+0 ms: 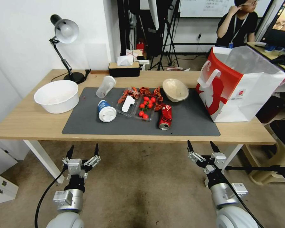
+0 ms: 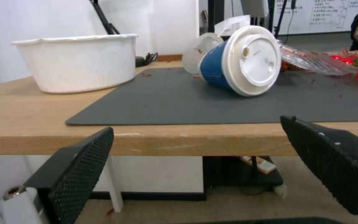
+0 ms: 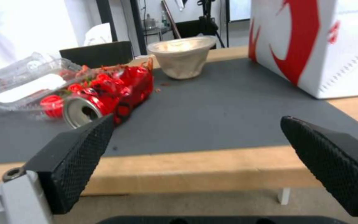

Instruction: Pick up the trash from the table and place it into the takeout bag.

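Observation:
On the dark grey mat [image 1: 186, 122] of the wooden table [image 1: 28, 120] lie a crushed red can [image 1: 165, 116] [image 3: 112, 93], a blue-white lidded cup [image 1: 106, 111] [image 2: 241, 60] on its side, a clear plastic cup [image 1: 105, 86] tipped over, and a beige paper bowl [image 1: 175, 89] [image 3: 182, 56]. The red-and-white takeout bag [image 1: 240, 85] [image 3: 315, 43] stands open at the table's right end. My left gripper [image 1: 83, 149] [image 2: 195, 161] and right gripper [image 1: 203, 146] [image 3: 195, 155] hover open below the table's front edge, holding nothing.
A large white bowl [image 1: 57, 95] [image 2: 79, 62] sits at the left. A clear tray of cherry tomatoes [image 1: 139, 106] lies mid-mat, with red scraps behind it. A desk lamp [image 1: 64, 34] and a tissue box [image 1: 124, 68] stand at the back edge.

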Controlling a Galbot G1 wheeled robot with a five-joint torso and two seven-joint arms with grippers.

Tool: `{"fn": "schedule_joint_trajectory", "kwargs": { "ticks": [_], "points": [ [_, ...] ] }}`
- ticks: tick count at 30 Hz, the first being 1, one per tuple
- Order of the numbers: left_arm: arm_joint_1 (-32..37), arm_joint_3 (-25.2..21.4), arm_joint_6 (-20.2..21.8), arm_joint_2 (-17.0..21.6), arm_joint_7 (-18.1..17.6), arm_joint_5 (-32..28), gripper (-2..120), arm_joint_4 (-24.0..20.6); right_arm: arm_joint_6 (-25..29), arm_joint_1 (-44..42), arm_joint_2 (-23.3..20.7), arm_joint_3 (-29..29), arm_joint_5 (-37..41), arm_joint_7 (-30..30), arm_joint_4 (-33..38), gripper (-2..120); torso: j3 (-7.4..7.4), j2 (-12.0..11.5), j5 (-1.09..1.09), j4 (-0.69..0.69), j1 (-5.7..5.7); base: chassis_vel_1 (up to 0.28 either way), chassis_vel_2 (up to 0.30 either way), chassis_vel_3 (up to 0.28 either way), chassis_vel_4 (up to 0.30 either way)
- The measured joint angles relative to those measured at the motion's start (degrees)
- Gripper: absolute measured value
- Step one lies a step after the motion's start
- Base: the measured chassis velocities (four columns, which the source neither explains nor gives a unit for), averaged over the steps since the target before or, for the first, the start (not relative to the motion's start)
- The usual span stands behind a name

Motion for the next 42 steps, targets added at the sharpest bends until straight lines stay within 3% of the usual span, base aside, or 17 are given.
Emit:
{"fn": "schedule_joint_trajectory", "kwargs": {
  "ticks": [12, 21, 33, 42],
  "points": [
    [-0.24, -0.03, -0.02, -0.02, 0.0, -0.06, 100, 0.14, -5.23, 5.94, -0.09, -4.63, -0.67, 3.93, 1.07, 100, 0.0, 0.0, -0.01, 0.0, 0.0, 0.0, 0.0, 0.0, 0.0],
    [-0.48, -0.21, 0.07, -0.24, 0.01, 0.0, 100, 0.16, -15.31, 16.55, 0.44, -13.79, -2.0, 13.96, 0.51, 100, 0.01, 0.0, 0.0, 0.0, 0.02, 0.0, 0.0, 0.0, 0.0],
    [-0.76, -1.46, 0.23, -0.92, 0.02, 0.15, 100, 0.61, -25.72, 28.81, 1.31, -22.06, 4.58, 22.09, -4.12, 100, 0.0, 0.0, 0.0, 0.0, 0.01, 0.0, 0.0, 0.0, 0.0],
    [-0.86, -1.99, 0.16, -1.18, 0.01, 0.22, 100, 1.16, -31.97, 34.4, 2.54, -23.59, 8.7, 27.31, -6.95, 100, 0.0, 0.0, 0.0, 0.0, 0.0, 0.0, 0.0, 0.0, 0.0]
  ]
}}
